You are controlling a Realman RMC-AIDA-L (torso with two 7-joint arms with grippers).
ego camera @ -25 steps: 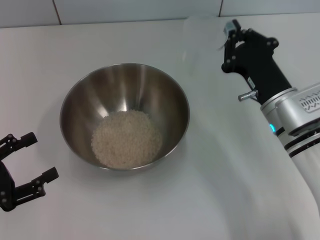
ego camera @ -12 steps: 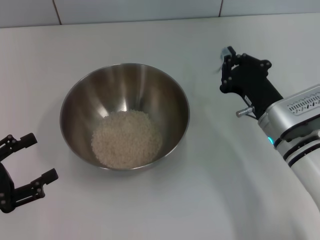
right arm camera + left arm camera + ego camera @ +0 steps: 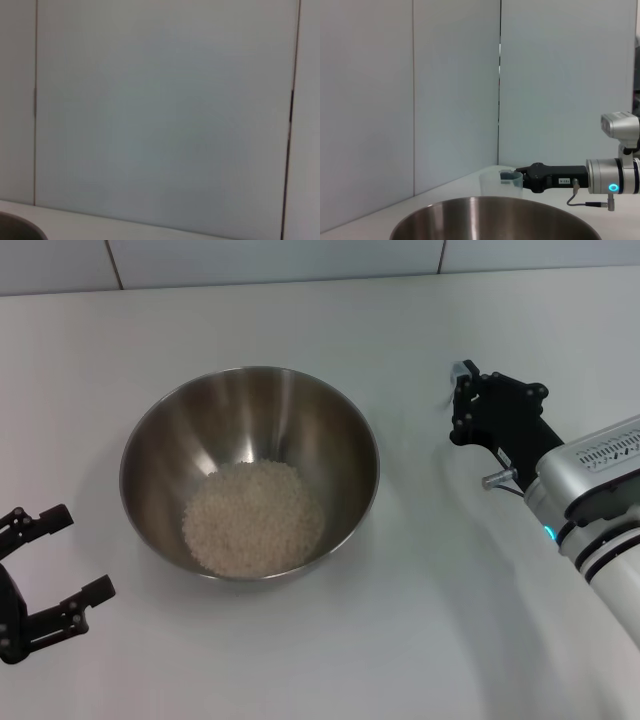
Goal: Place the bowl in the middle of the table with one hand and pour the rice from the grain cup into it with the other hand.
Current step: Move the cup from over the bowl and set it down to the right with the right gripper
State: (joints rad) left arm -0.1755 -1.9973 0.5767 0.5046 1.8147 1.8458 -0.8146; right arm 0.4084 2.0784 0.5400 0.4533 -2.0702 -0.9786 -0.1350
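Observation:
The steel bowl stands on the white table, left of centre, with a pale heap of rice in its bottom. My right gripper is to the right of the bowl. In the left wrist view it is shut on the rim of the clear grain cup, which is upright and looks empty. The cup hardly shows in the head view. My left gripper is open and empty at the near left, apart from the bowl. The bowl's rim also shows in the left wrist view.
A tiled wall runs along the table's far edge. The right wrist view shows only the wall, a strip of table and a bit of the bowl's rim.
My right arm has come down and nearer with the cup, from high at the back right to table height right of the bowl. The left arm, bowl and rice have not moved.

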